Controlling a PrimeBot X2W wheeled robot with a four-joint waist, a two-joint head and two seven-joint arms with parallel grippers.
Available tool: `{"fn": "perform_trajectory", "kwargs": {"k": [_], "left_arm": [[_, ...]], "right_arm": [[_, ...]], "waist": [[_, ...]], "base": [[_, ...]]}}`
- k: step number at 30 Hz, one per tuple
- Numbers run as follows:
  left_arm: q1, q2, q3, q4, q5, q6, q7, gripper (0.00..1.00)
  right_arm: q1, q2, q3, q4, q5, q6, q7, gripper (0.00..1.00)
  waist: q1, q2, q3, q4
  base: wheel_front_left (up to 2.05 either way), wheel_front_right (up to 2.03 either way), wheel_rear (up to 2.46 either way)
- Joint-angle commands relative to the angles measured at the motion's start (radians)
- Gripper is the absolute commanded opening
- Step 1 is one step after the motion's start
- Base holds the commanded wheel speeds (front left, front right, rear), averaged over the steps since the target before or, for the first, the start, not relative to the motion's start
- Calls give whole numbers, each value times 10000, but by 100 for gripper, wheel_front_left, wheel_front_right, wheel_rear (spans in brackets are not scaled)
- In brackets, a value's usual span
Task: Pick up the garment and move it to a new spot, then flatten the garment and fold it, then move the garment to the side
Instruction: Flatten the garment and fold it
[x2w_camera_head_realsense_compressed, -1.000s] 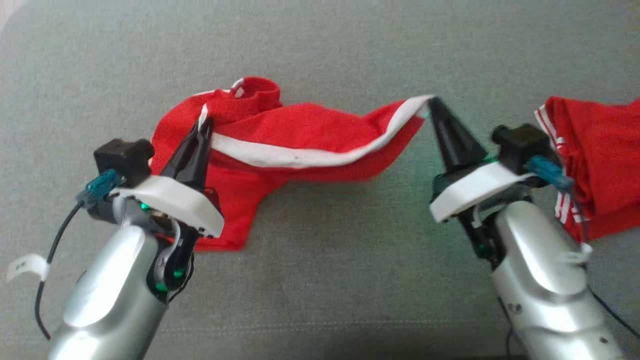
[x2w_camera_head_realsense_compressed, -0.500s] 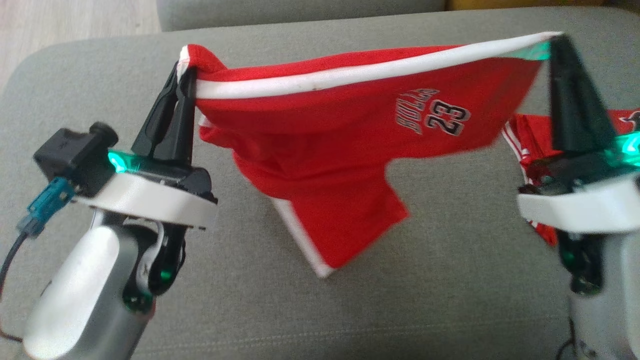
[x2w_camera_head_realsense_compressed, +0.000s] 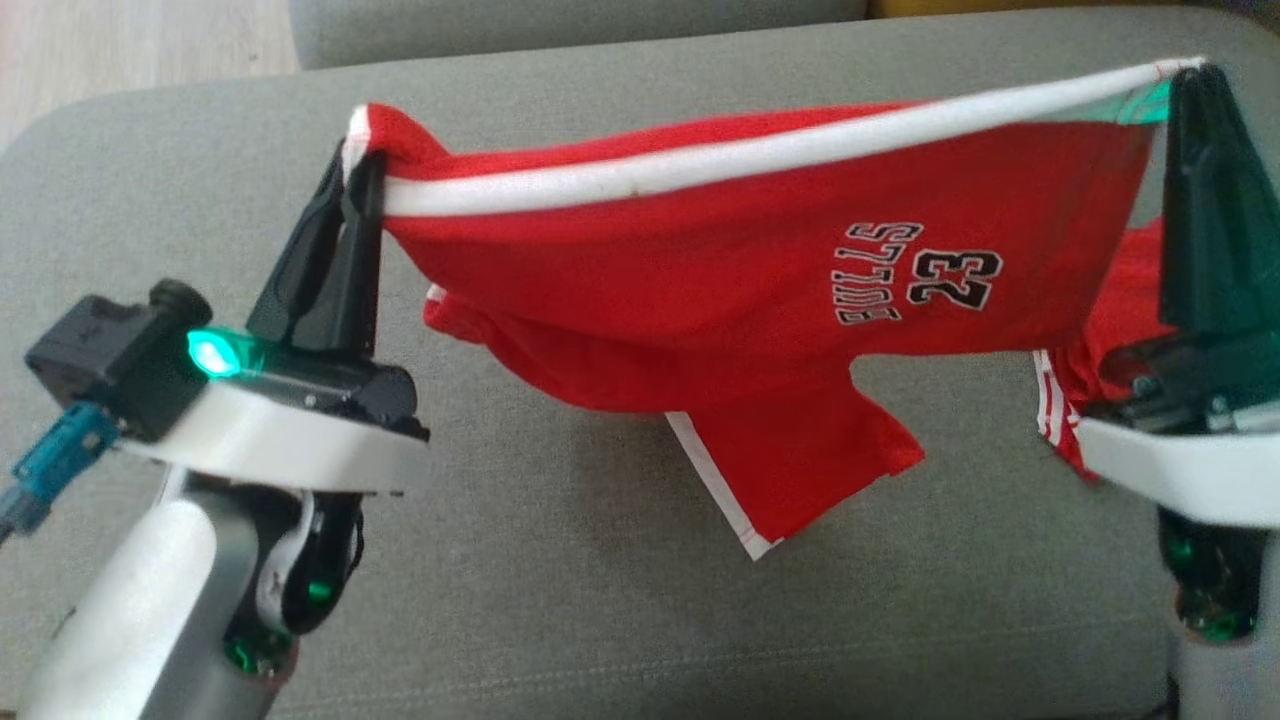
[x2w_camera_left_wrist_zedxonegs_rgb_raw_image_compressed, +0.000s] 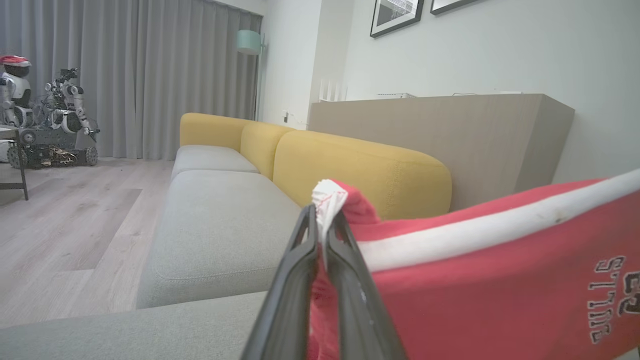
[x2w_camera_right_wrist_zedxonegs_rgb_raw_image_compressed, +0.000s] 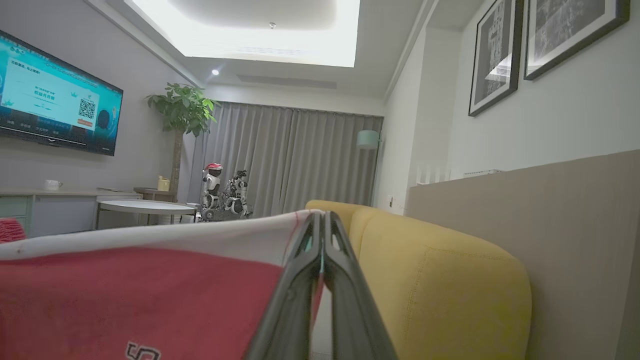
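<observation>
The garment (x2w_camera_head_realsense_compressed: 720, 280) is a pair of red shorts with white side stripes and a black "BULLS 23" print, seen sideways. It hangs stretched in the air above the grey sofa seat (x2w_camera_head_realsense_compressed: 560, 600). My left gripper (x2w_camera_head_realsense_compressed: 362, 165) is shut on the waist at the left end of a side stripe, also seen in the left wrist view as the left gripper (x2w_camera_left_wrist_zedxonegs_rgb_raw_image_compressed: 324, 220) pinching the garment (x2w_camera_left_wrist_zedxonegs_rgb_raw_image_compressed: 500, 280). My right gripper (x2w_camera_head_realsense_compressed: 1190, 75) is shut on the leg hem at the right end of that stripe, and the right wrist view shows the right gripper (x2w_camera_right_wrist_zedxonegs_rgb_raw_image_compressed: 322, 220) clamped on the garment (x2w_camera_right_wrist_zedxonegs_rgb_raw_image_compressed: 140, 295). One leg dangles at the centre.
A second red garment with white stripes (x2w_camera_head_realsense_compressed: 1110, 350) lies on the seat at the right, partly behind my right gripper. A yellow sofa backrest (x2w_camera_left_wrist_zedxonegs_rgb_raw_image_compressed: 360, 170) rises behind the seat, with a wooden floor (x2w_camera_left_wrist_zedxonegs_rgb_raw_image_compressed: 70, 220) to the left and a beige cabinet (x2w_camera_left_wrist_zedxonegs_rgb_raw_image_compressed: 450, 125) behind.
Both grippers lifted the garment off the seat and pulled it taut between them. The head camera has shifted too. The print now shows.
</observation>
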Motion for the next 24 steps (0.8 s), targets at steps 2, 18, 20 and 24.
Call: {"fn": "perform_trajectory", "kwargs": {"k": [2,18,20,24], "left_arm": [[-1076,222,578,81,-88,-217,-31,0],[-8228,-1272,518,7206,-16,-2278,-942,0],[-9050,-1516,524,8433,50,-2414,-1164,0],[-10008,-2005,519,10554,100,-2718,-1517,0]], "right_arm": [[-950,-31,79,127,328,-7,24,0],[-9104,-704,932,7185,1841,-7,-1594,0],[-10140,-503,1210,8416,1938,-7,-2007,0],[-11373,-61,1889,10929,2174,-7,-2513,0]], "waist": [[0,0,223,31],[0,0,2187,271],[0,0,2318,240],[0,0,2466,126]], "base": [[0,0,0],[0,0,0],[0,0,0],[0,0,0]]}}
